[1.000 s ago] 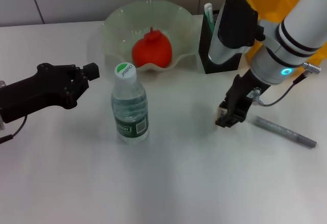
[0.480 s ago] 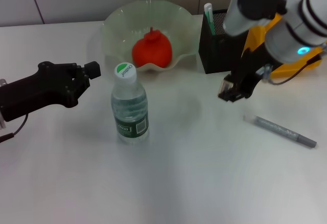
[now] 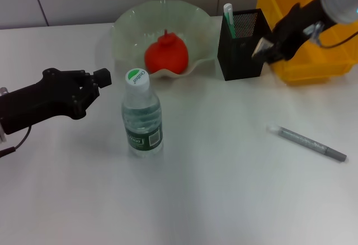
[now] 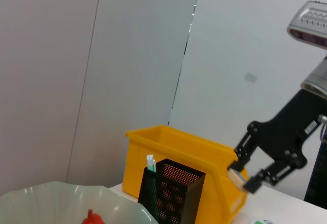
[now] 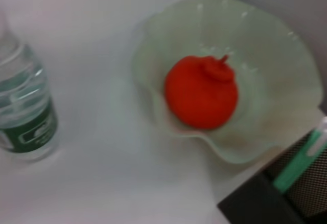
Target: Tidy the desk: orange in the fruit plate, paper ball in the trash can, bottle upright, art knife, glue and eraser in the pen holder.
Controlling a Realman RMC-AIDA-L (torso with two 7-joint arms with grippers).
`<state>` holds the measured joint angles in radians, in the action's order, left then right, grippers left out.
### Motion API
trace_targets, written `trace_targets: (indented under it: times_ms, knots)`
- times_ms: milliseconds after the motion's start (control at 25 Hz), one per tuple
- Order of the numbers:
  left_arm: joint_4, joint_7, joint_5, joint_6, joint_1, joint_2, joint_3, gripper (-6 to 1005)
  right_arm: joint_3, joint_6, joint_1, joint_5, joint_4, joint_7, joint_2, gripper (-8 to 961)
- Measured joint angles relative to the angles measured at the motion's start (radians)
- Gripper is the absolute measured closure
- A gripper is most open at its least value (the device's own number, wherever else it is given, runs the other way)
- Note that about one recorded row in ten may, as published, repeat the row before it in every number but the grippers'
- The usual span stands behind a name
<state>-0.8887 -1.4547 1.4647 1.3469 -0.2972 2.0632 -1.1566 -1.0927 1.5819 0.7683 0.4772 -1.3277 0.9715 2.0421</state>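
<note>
bottle (image 3: 142, 119) cap with small green print, reading "C'estbon", label text illegible

Right gripper (image 3: 264, 48) is raised at the far right, arm reaching in from the upper right corner; its fingers (image 4: 251, 184) are closed on what appears to be a small beige block. Left gripper (image 3: 96, 83) is extended well above the table at the left, level, fingers together.
</note>
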Motion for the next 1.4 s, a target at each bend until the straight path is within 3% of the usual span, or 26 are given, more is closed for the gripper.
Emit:
trace_targets:
  times_ms: [280, 480, 680, 1400]
  knots:
    - [0.001, 0.000, 0.000, 0.002, 0.000, 0.000, 0.000, 943, 0.080, -0.011, 0.028, -0.025, 0.001, 0.003, -0.029, 525]
    - [0.001, 0.001, 0.000, 0.002, -0.002, 0.000, 0.000, 942, 0.126, -0.065, 0.063, -0.024, 0.082, 0.020, -0.065, 521]
    - [0.002, 0.002, 0.000, 0.002, -0.002, -0.001, 0.003, 942, 0.161, -0.115, 0.086, -0.015, 0.157, 0.057, -0.076, 518]
    - [0.002, 0.002, 0.002, 0.003, 0.005, -0.002, 0.010, 941, 0.211, -0.283, 0.126, -0.010, 0.347, 0.148, -0.078, 504]
